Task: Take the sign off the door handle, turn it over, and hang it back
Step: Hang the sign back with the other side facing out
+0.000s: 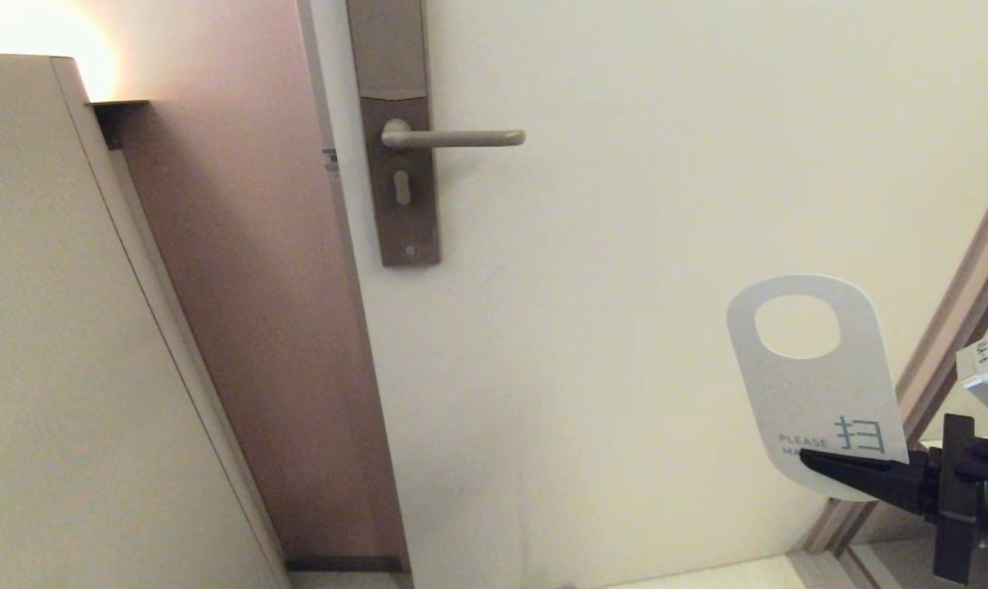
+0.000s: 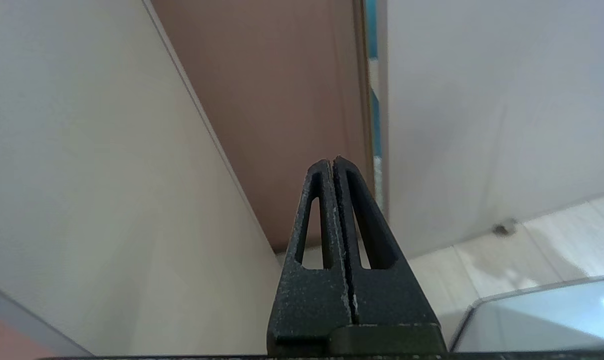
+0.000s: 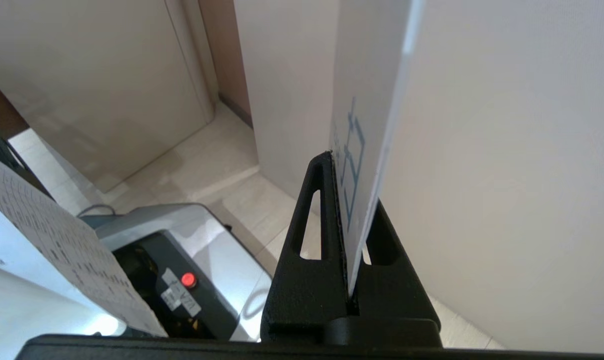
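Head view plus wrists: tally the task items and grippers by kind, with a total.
Signs: 1, the sign, white face showing, held off the handle.
Door handles: 1, the door handle, bare.
Grippers: 2, right gripper clamping the sign, left gripper shut, empty.
Total: 4

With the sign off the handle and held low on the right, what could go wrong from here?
1. The right gripper pinches only the sign's lower end, so the card may pivot or slip.
2. The oval hole must thread over the door handle's free tip; a tilted card could catch.
3. The white face shows; which face ends outward is unsettled.
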Controlling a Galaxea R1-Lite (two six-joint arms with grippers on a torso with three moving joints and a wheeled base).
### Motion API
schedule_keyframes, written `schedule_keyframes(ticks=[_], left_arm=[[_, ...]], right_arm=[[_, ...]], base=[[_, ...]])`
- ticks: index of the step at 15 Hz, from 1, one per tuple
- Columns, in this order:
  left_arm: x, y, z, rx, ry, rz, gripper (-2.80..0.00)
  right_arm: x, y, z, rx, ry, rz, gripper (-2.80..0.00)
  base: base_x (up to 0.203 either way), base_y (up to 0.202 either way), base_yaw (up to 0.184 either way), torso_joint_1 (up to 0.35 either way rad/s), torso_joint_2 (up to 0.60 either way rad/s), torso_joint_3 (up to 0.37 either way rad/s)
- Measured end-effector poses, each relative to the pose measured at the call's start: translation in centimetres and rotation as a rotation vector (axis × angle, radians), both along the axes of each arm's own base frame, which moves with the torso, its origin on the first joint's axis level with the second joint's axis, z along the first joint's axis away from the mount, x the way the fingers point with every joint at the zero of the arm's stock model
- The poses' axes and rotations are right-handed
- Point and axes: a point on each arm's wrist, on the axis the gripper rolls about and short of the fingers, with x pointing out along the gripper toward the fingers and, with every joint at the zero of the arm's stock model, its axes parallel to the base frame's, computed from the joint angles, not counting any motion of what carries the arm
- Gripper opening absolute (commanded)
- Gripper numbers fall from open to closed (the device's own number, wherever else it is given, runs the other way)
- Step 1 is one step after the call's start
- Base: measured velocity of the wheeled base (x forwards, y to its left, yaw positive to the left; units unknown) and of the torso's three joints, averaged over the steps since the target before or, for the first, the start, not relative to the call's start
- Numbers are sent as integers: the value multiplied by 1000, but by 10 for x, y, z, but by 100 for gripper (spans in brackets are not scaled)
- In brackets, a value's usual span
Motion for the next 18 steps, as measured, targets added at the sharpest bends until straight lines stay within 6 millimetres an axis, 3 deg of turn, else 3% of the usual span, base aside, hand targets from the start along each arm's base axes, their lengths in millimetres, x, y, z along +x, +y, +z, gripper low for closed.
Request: schedule_keyframes(ticks=[9,18], left_arm=[[-13,0,-2,-4,-165,16,-280],[-14,1,-3,-176,-178,85,-280]], right_arm=[[3,0,-9,-9,39,-1,-280],[7,-1,-6,-14,15,-18,-280]], base=[[0,0,0,0,0,0],[0,0,0,0,0,0]])
